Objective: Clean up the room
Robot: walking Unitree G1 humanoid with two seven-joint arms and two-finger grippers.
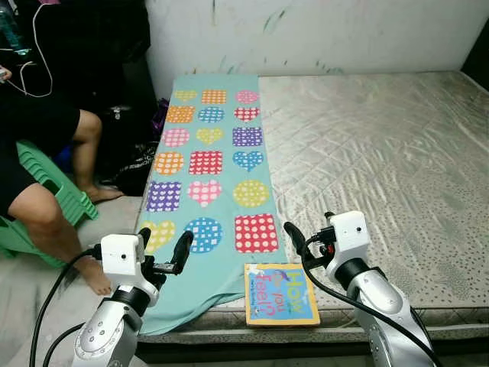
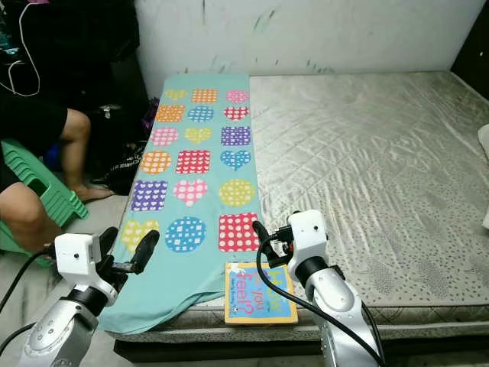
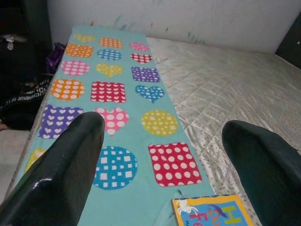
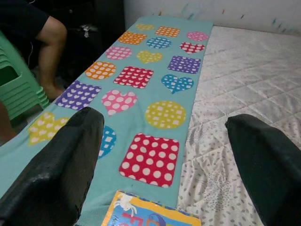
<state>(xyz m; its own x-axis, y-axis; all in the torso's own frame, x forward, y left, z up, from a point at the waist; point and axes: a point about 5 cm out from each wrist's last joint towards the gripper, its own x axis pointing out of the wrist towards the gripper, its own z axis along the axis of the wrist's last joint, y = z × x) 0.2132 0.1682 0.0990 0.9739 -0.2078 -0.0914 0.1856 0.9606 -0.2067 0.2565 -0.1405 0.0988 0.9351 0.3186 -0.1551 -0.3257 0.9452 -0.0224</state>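
Note:
A colourful children's book (image 1: 280, 294) lies flat at the front edge of the mattress (image 1: 382, 153), touching the corner of a teal blanket (image 1: 210, 176) printed with dotted hearts, squares and circles. My right gripper (image 1: 302, 243) hovers open high above the book, with nothing between its fingers. My left gripper (image 1: 163, 251) is open over the blanket's front left corner, to the left of the book. In the left wrist view the book (image 3: 211, 212) shows between the spread fingers (image 3: 61, 174). The right wrist view has the book (image 4: 146, 214) below the gap.
A person sits on a green plastic stool (image 1: 46, 191) at the left, one bare leg (image 1: 53, 222) close to my left arm. Dark bags (image 1: 130, 145) lie on the floor beside the bed. A white wall (image 1: 321, 30) runs behind the mattress.

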